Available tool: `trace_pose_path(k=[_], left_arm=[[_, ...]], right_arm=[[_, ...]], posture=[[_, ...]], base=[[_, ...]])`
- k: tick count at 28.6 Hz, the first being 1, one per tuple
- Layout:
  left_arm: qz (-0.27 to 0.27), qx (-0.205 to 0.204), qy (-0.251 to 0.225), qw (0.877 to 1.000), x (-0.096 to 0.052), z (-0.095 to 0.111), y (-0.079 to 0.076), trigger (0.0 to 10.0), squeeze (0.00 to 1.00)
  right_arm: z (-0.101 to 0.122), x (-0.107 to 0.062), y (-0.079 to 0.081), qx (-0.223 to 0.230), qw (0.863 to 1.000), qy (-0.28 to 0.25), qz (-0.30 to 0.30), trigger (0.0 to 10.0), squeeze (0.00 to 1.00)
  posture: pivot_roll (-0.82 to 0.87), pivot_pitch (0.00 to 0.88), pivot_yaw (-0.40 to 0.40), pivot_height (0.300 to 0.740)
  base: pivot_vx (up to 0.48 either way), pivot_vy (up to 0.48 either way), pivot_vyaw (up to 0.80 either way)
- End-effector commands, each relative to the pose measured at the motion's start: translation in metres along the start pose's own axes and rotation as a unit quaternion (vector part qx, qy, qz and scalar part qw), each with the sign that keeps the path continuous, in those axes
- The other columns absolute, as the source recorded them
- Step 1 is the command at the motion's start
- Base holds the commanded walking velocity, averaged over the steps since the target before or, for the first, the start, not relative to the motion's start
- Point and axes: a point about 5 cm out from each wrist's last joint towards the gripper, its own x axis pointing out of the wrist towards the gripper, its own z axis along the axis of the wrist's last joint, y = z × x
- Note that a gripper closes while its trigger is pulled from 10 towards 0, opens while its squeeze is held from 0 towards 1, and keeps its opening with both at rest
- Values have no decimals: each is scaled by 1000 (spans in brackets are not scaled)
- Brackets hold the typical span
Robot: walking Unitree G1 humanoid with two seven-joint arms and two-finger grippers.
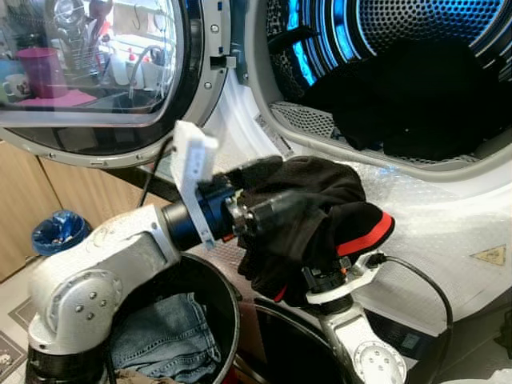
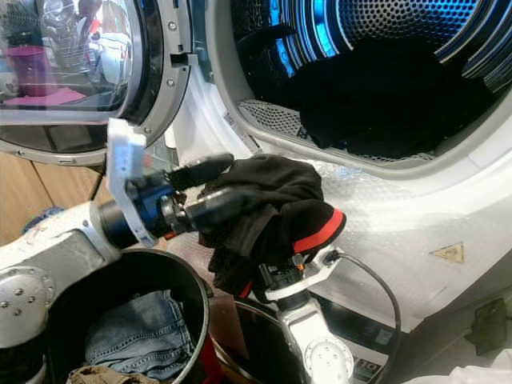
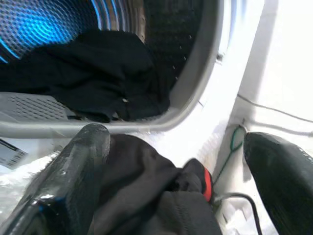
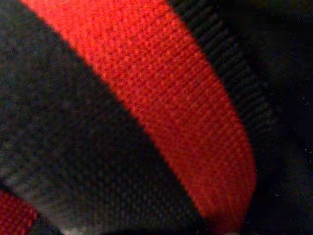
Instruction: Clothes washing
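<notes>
A black garment with a red stripe [image 1: 320,208] hangs in front of the open washer drum [image 1: 416,40], just below its rim. My left gripper [image 1: 268,190] is open, one finger above the cloth and one against its side. In the left wrist view the garment [image 3: 146,196] lies between the two spread fingers [image 3: 83,171]. My right gripper [image 1: 324,248] comes up from below, buried in the garment and shut on it; the right wrist view has the red stripe [image 4: 161,107] pressed close. More dark clothes [image 1: 416,104] lie inside the drum.
The round glass door [image 1: 96,72] stands open at the left. Below my left arm a black basket [image 1: 220,292] holds blue jeans [image 1: 164,336]. A second dark bucket [image 1: 288,348] stands beside it. A blue object [image 1: 60,232] sits on the floor by the wooden cabinet.
</notes>
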Motion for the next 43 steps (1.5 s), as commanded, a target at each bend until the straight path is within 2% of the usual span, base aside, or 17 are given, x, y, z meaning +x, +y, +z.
trace_pose_path(k=[1, 2, 5, 6, 8, 9, 13, 14, 18, 20, 22, 24, 27, 30, 32, 35, 43], left_arm=[[20, 25, -35, 999, -6, 17, 4, 10000, 1000], [54, 34, -42, 997, -15, 21, 11, 10000, 0], [110, 50, -30, 992, -29, 22, 22, 10000, 0], [176, 65, 7, 982, -45, 15, 34, 10000, 0], [228, 77, 50, 969, -62, 6, 43, 10000, 0], [261, 86, 97, 956, -79, -7, 46, 10000, 0], [294, 82, 154, 940, -101, -29, 48, 10000, 0], [317, 84, 202, 923, -115, -45, 51, 10000, 0], [357, 60, 269, 893, -144, -87, 55, 10000, 0], [375, 48, 277, 884, -151, -98, 58, 10000, 0], [403, 34, 293, 866, -161, -115, 63, 10000, 0], [441, 24, 319, 839, -177, -137, 70, 10000, 0], [463, 7, 338, 819, -189, -163, 73, 10000, 0], [457, -19, 364, 811, -197, -191, 69, 10000, 0], [455, -20, 369, 810, -198, -195, 68, 10000, 0], [463, -34, 396, 792, -205, -215, 65, 10000, 0], [471, -41, 391, 790, -209, -229, 64, 10000, 0]], right_arm=[[-7, 0, 1, 22, 999, -25, 16, 0, 0], [-6, -1, 1, 21, 999, -27, 18, 0, 0], [-4, -2, 2, 20, 999, -30, 20, 0, 0], [-3, -4, 2, 18, 999, -32, 20, 0, 0], [-2, -6, 3, 17, 999, -33, 20, 0, 0], [0, -8, 2, 15, 999, -33, 19, 0, 0], [1, -9, 2, 14, 999, -34, 18, 0, 0], [1, -9, 3, 13, 999, -32, 18, 0, 0], [1, -10, 5, 14, 999, -30, 21, 0, 0], [1, -10, 7, 14, 999, -25, 26, 0, 0], [-1, -10, 11, 14, 999, -16, 31, 0, 0], [-3, -14, 18, 11, 999, -1, 39, 0, 0], [-4, -16, 28, 3, 999, 18, 49, 0, 0], [3, -14, 44, -10, 997, 13, 73, 0, 0], [4, -13, 46, -12, 997, 11, 77, 0, 0], [8, -9, 63, -17, 993, 12, 118, 0, 0], [12, 0, 87, -12, 988, 5, 155, 0, 0]], posture=[[128, 0, -14, 740], [129, 0, -14, 740], [131, 0, -15, 740], [133, 0, -13, 740], [138, 0, -15, 740], [140, 0, -17, 740], [148, 3, -19, 740], [147, 3, -19, 740], [158, 4, -23, 740], [153, 4, -22, 740], [156, 6, -24, 740], [149, 7, -29, 740], [126, 8, -27, 740], [113, 9, -28, 740], [110, 9, -28, 740], [92, 11, -28, 740], [95, 8, -40, 740]], base=[[0, 0, 0], [0, 0, 0], [0, 0, 0], [0, 0, 0], [0, 0, 0], [0, 0, 0], [0, 0, 0], [0, 0, 0], [0, 0, 0], [0, 0, 0], [0, 0, 0], [0, 0, 0], [0, 0, 0], [0, 0, 0], [0, 0, 0], [0, 0, 0], [0, 0, 0]])
